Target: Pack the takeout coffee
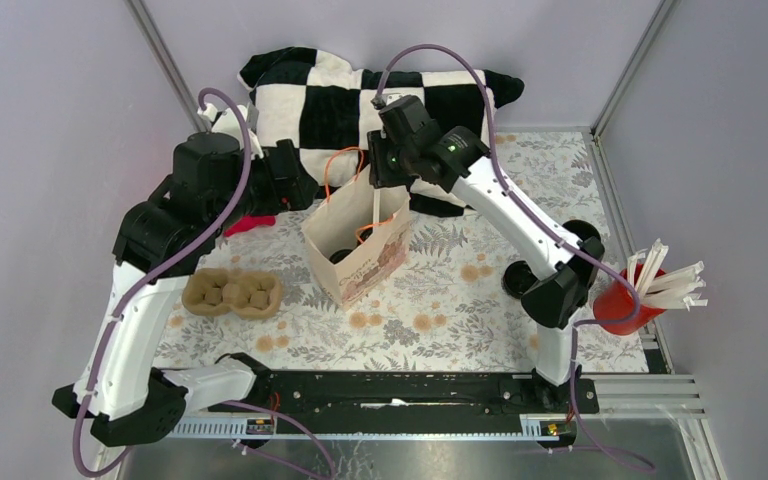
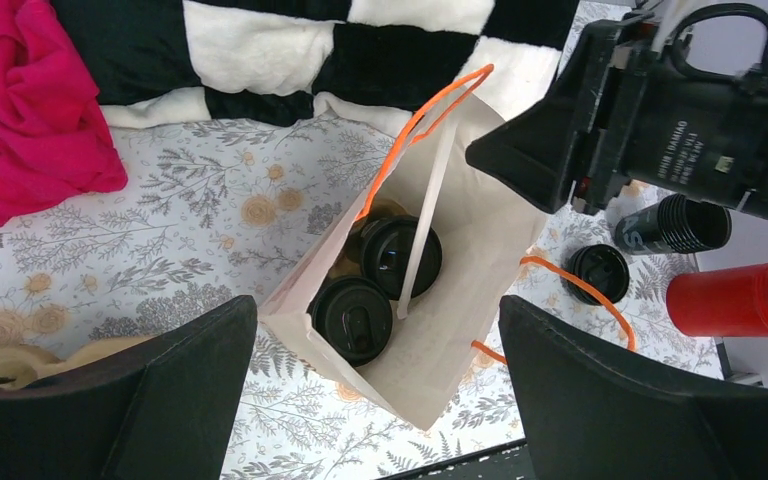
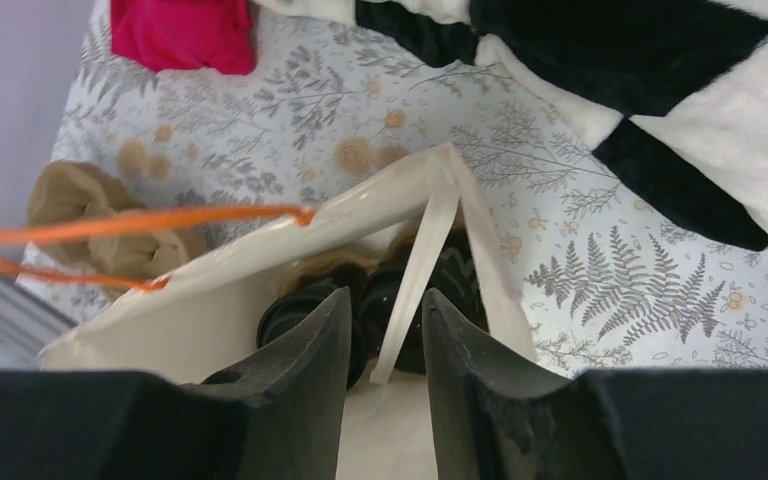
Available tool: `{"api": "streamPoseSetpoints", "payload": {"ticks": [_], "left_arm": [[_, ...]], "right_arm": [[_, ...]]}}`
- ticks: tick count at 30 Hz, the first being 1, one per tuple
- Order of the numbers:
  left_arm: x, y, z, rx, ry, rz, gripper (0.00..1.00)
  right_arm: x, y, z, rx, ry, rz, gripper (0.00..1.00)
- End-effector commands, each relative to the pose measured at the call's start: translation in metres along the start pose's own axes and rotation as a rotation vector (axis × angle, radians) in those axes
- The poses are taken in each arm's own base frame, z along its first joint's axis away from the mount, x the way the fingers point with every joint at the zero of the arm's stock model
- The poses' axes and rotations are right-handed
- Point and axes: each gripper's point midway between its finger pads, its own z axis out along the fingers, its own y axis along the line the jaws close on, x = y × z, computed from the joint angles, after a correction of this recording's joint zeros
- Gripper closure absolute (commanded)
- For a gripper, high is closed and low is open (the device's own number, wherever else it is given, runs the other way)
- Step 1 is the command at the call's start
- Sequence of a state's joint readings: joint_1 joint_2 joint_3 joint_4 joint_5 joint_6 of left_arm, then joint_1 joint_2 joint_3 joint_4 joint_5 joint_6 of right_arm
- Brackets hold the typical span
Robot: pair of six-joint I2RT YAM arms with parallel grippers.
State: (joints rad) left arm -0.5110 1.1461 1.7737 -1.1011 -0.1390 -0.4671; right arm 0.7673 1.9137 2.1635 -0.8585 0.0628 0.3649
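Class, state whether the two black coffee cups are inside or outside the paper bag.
Inside: the near cup and far cup stand upright within the paper bag.

Plain lilac-grey walls (image 1: 50, 100) enclose a table (image 1: 460, 310) under floral cloth, evenly lit.

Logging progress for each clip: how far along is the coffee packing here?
Done: front cup and back cup stand lidded inside the paper bag, a white straw leaning beside them. In hand: nothing; the right end effector hovers open over the bag mouth, the left end effector open too. Left: apparently little, perhaps backing the arms away; stacks of spare cups and lids lie outside the bag.
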Motion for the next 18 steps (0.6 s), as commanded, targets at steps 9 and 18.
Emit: {"api": "streamPoseSetpoints", "payload": {"ticks": [9, 18], "left_arm": [[-0.009, 0.012, -0.010, -0.041, -0.062, 0.030, 0.05], [-0.008, 0.014, -0.009, -0.048, -0.062, 0.035, 0.05]], "right_arm": [[-0.005, -0.021, 0.036, 0.152, -0.060, 0.076, 0.56], [0.009, -0.007, 0.056, 0.113, -0.018, 0.097, 0.81]]}}
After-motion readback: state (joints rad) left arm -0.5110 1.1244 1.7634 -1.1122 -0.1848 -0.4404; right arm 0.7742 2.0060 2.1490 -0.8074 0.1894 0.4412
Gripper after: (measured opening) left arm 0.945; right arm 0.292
